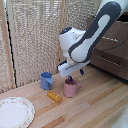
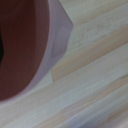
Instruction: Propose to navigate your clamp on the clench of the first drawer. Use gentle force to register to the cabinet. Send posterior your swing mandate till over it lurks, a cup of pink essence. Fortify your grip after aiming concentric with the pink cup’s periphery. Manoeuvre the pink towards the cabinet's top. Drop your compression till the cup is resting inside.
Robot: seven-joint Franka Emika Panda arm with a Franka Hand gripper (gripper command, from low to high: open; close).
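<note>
The pink cup [image 1: 70,88] stands upright on the wooden bench [image 1: 95,107], right of the blue mug [image 1: 46,80] and just beyond the yellow block [image 1: 54,96]. The end effector [image 1: 69,80] sits directly at its rim; the fingers are wide open. The wrist view shows the cup wall [image 2: 30,45] very close. The cabinet [image 1: 112,50] stands far right.

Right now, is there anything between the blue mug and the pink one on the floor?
No: in the exterior view bare wood separates the blue mug and pink cup; a yellow block lies just nearer the camera.
</note>
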